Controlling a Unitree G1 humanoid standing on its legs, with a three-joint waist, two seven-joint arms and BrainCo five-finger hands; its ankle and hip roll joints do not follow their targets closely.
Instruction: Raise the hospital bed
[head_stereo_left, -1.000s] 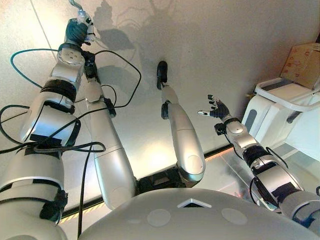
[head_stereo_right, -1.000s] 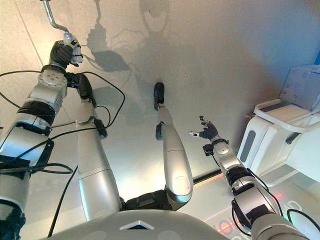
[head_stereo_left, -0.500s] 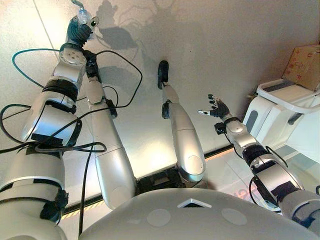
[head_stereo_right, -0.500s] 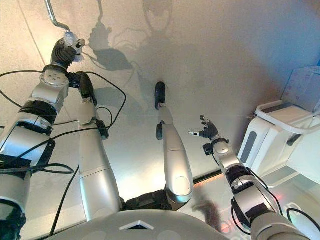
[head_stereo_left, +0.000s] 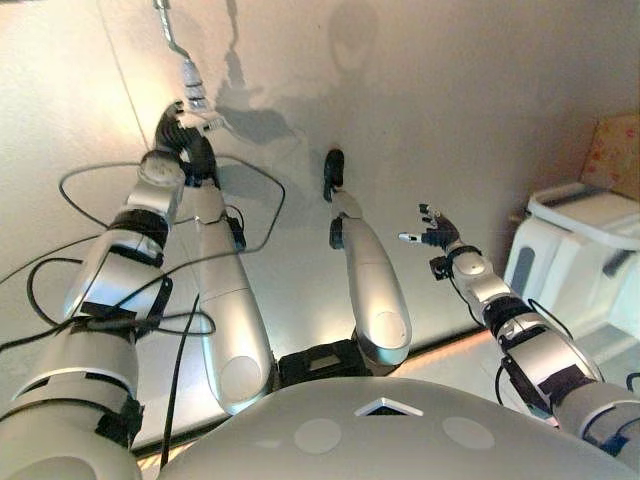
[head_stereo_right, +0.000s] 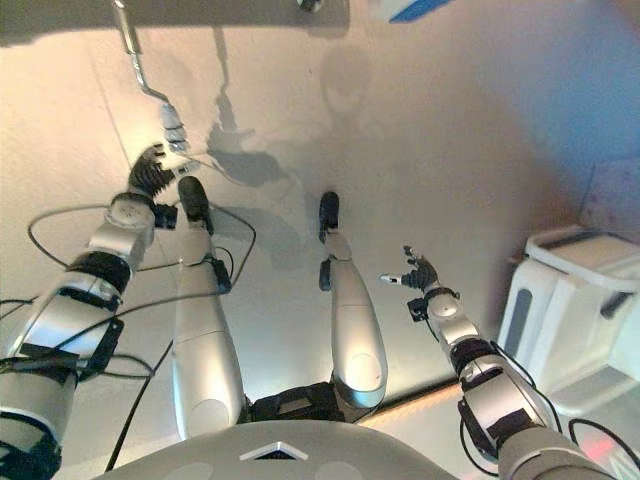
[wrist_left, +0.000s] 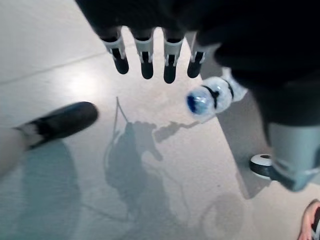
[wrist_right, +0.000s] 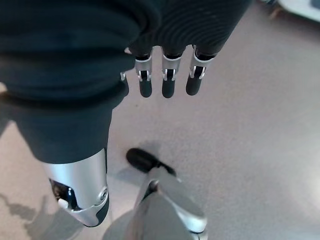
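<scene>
Metal is the material of the bed's crank handle (head_stereo_left: 172, 38), a thin bent rod that ends in a pale knob (head_stereo_left: 192, 78), and it hangs over the grey floor (head_stereo_left: 450, 120). The left robot hand (head_stereo_left: 186, 122) is just below this knob, very near it. In the left wrist view its fingers (wrist_left: 146, 60) are straight and relaxed, and the knob (wrist_left: 210, 96) is beside them, not inside them, so this robot hand holds nothing now. The right robot hand (head_stereo_left: 432, 228) is well apart from the crank, with its fingers spread and empty.

I judge that the rod is stiff and will not bend, but the smooth knob may slip and may turn in the grip. The best place to hold seems to be around the knob, with the thumb closing from the other side. A white unit (head_stereo_left: 585, 255) stands far from the crank, beyond the right robot hand.
</scene>
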